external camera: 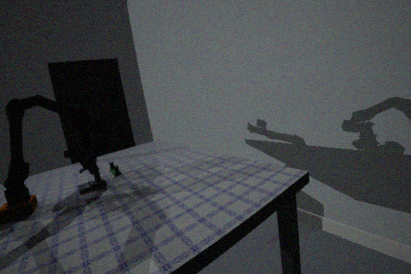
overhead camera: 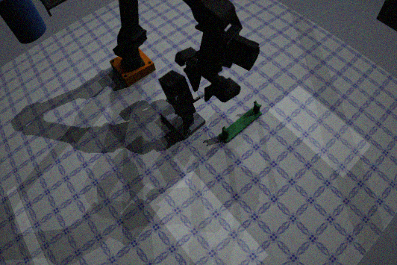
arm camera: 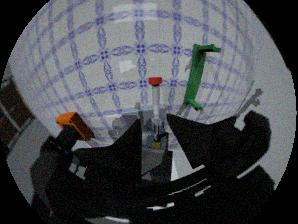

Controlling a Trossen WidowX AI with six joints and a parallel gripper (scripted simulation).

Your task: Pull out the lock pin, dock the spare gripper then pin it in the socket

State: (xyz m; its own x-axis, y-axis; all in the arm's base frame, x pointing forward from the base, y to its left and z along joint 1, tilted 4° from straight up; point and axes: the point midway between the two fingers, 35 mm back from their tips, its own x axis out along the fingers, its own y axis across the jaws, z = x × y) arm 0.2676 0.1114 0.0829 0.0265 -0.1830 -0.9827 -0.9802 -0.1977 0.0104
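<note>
My gripper (overhead camera: 201, 94) (arm camera: 153, 119) is open. In the wrist view its fingertips stand apart on either side of the pin's shaft. The lock pin (arm camera: 156, 100) has a red head and a pale shaft; its far end reaches the grey mount, and how deep it sits is hidden. In the top view only a thin piece of the pin shows between the fingers. The mount (overhead camera: 198, 124) is a dark flat base on the table. The spare gripper (overhead camera: 175, 87), a dark block, stands tilted on the mount; its spigot cannot be made out.
A green cradle (overhead camera: 242, 125) (arm camera: 195, 80) (external camera: 113, 170) with upright ends lies beside the mount, holding nothing. My arm's orange base (overhead camera: 143, 72) (arm camera: 75, 125) is behind the mount. A blue bin (overhead camera: 23, 13) stands off the table. The light is dim, with strong shadows.
</note>
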